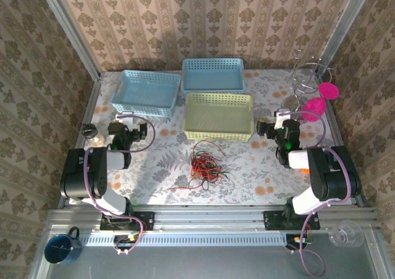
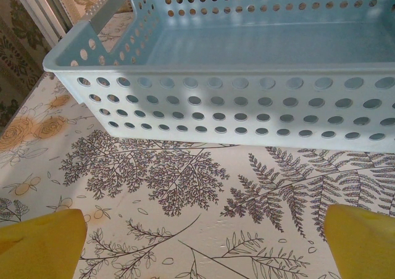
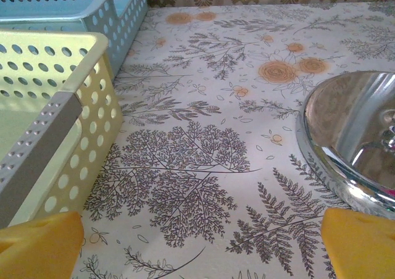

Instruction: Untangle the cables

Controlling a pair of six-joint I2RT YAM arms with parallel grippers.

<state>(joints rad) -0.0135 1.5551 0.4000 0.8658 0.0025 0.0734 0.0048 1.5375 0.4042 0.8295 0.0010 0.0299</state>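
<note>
So the cables (image 1: 205,163) are sitting in one messy clump of red and black wire on the floral table (image 1: 253,174). They're near the front edge, roughly midway between the two arms, just in front of the yellow basket (image 1: 219,115) but not touching it. One red strand trails out to the clump's lower left. Neither arm has hold of them. The left gripper (image 1: 123,131) sits well off to the left of the pile with its jaws spread wide and nothing between them. Its wrist view has the yellow fingertips (image 2: 37,248) down in the bottom corners, facing the perforated wall of the left blue basket (image 2: 234,106). The right gripper (image 1: 276,126) is well off to the right, same deal, spread wide and empty. It hangs over bare tablecloth, with the yellow basket's corner on one side and the shiny chrome base (image 3: 352,137) of the wire stand on the other. The back blue basket (image 1: 213,75) sits behind the yellow one.
</note>
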